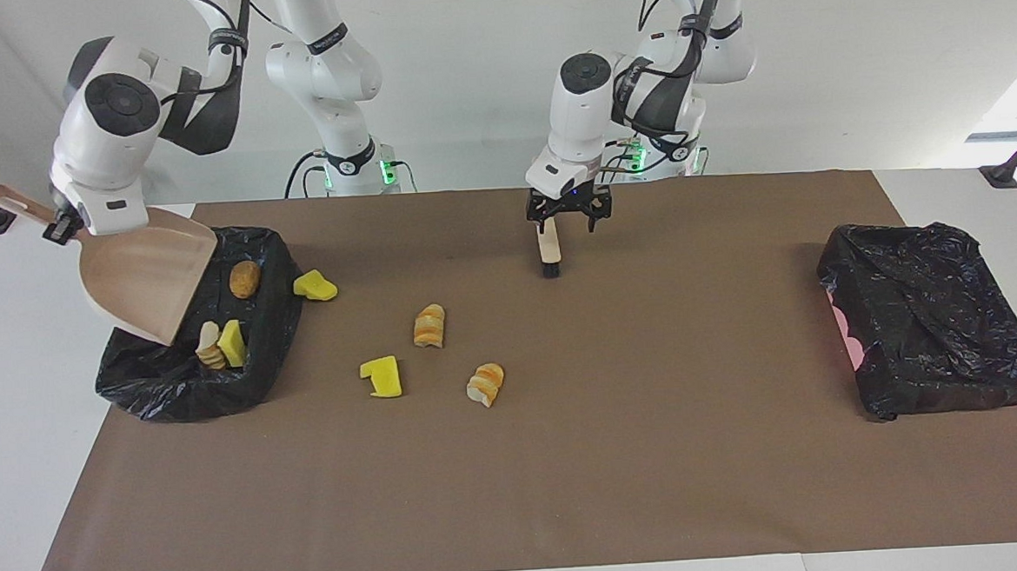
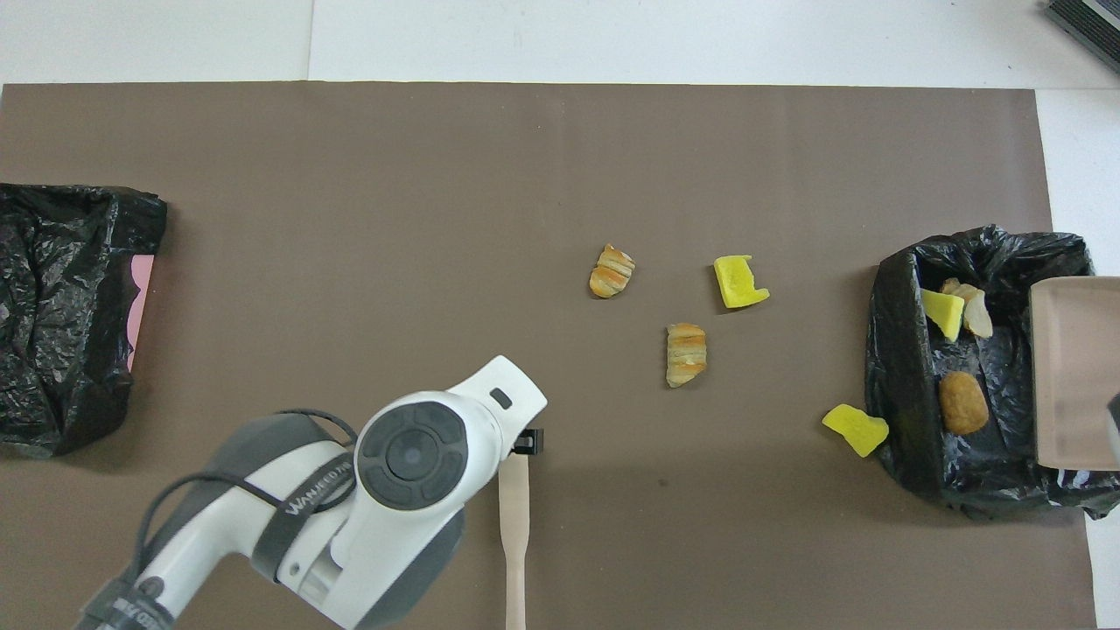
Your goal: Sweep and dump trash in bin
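My right gripper point(image 1: 57, 227) is shut on the handle of the beige dustpan point(image 1: 144, 283), tipped steeply over the black-lined bin point(image 1: 175, 399). In the bin lie a brown nugget point(image 2: 962, 402), a yellow chunk point(image 2: 942, 312) and a pale lump point(image 2: 967, 302). On the mat lie a yellow chunk point(image 1: 314, 285) against the bin, another yellow chunk point(image 1: 381, 377) and two striped bread pieces point(image 1: 429, 325) point(image 1: 486, 383). My left gripper point(image 1: 569, 224) hangs open over the beige brush point(image 1: 548, 250), which lies flat on the mat. In the overhead view the arm hides most of that gripper.
A second bin wrapped in a black bag point(image 1: 932, 315) sits at the left arm's end of the table. The brown mat point(image 1: 656, 452) covers most of the table, with white tabletop at both ends.
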Tool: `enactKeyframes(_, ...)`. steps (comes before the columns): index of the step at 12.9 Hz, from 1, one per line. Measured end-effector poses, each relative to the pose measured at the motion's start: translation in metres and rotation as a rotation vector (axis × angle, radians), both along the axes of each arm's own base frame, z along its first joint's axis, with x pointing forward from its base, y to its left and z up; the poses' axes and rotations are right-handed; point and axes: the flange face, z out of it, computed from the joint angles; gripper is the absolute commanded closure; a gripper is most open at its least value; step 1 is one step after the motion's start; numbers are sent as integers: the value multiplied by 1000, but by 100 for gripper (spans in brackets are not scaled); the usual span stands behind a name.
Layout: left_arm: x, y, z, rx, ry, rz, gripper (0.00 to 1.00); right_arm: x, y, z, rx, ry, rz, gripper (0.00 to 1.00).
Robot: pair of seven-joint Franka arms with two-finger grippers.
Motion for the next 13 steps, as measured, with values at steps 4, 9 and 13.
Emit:
enactKeyframes(4,80,89,75,-9,-43,-54,0,-5,-8,8,9,-17,5,100)
enactKeyframes(9,126,201,169,-11,-99,-119,0,17,70,-6,223,-67,60,100)
enactKeyframes(13,124,256,227,0,-89,-182,0,27,124,-18,375,-125,19,100)
